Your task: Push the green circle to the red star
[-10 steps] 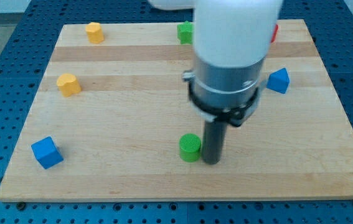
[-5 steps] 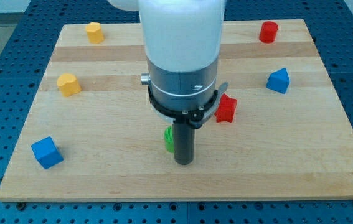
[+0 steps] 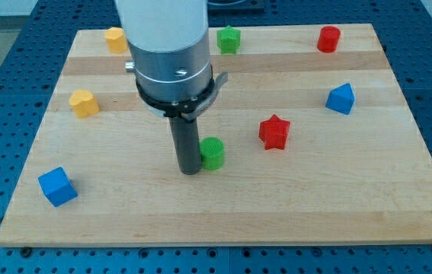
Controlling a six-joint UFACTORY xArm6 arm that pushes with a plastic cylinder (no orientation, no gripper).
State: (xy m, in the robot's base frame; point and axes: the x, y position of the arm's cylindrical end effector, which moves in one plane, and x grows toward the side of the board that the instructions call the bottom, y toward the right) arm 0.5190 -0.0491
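Observation:
The green circle lies near the middle of the wooden board. The red star lies to its right and slightly towards the view's top, a short gap away. My tip rests on the board just left of the green circle, touching or nearly touching its left side. The arm's white and grey body rises above the tip and hides part of the board behind it.
A green star-like block and a red cylinder sit along the top edge. A blue block is at the right. Two yellow blocks are at the left. A blue cube is at the bottom left.
My tip has moved from the green circle's right side around to its left side. The green circle has shifted left and slightly towards the view's top.

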